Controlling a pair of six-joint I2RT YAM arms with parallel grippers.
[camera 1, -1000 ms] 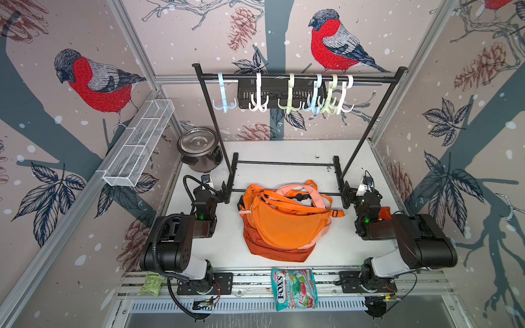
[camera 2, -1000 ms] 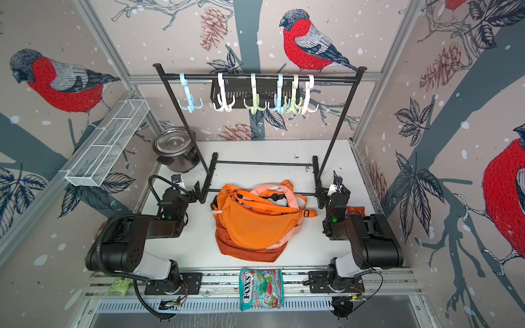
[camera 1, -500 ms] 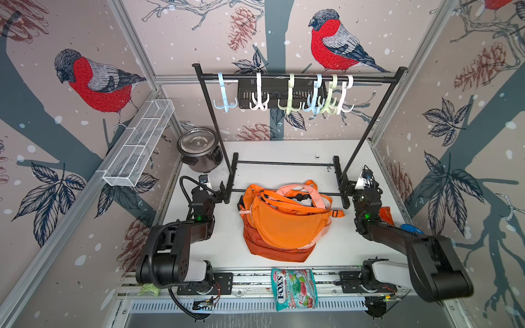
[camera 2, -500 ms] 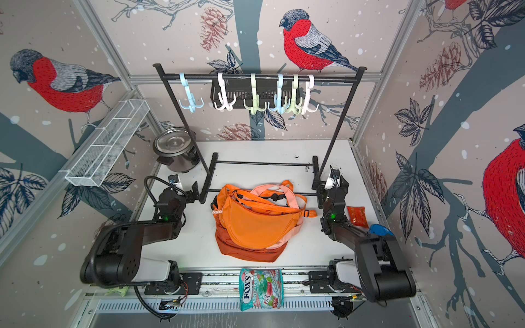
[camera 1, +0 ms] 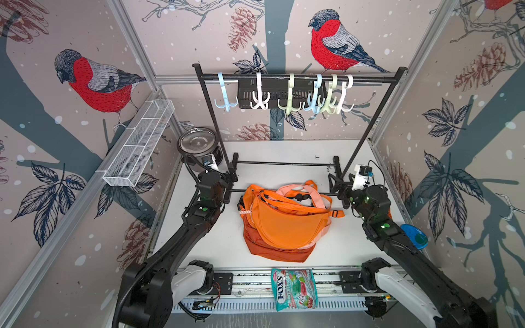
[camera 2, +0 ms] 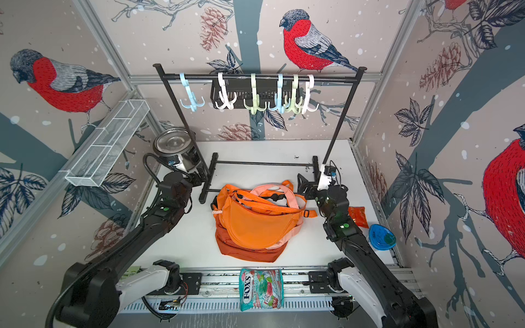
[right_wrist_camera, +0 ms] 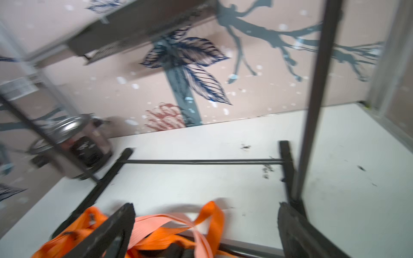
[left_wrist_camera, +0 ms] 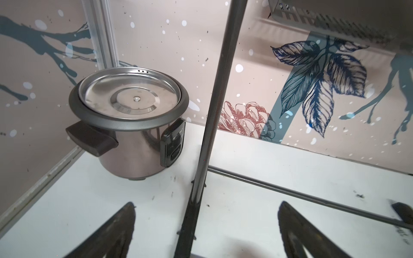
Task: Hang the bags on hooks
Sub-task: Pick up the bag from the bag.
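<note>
Bird-print walls enclose a white worktop (camera 1: pixel 199 244). Black rack (camera 1: pixel 284 77): landmark, standing at the back. Orange bag (camera 1: pixel 284 224): flat in front of the rack's base, long axis parallel to its bar, straps (camera 1: pixel 295 188) bunched rackward. Right tool (right_wrist_camera: pixel 205 207): spread, empty, just beside those straps, seemingly the nearer. Left tool (left_wrist_camera: pixel 205 205): spread, empty, at the rack's left post. Six hooks (camera 1: pixel 288 96): on the rack's bar, all bare.

Bag (camera 1: pixel 284 224): orange, crescent-shaped; I see it slumped flat on the white tabletop (camera 1: pixel 216 227), mid-table, over a darker orange layer, with orange and peach straps (camera 1: pixel 298 189) bunched loose along its far edge. Hooks (camera 1: pixel 289 95): six pastel ones, blue, white and green, hanging from the black rail (camera 1: pixel 369 80) above, three bunched close together.
</note>
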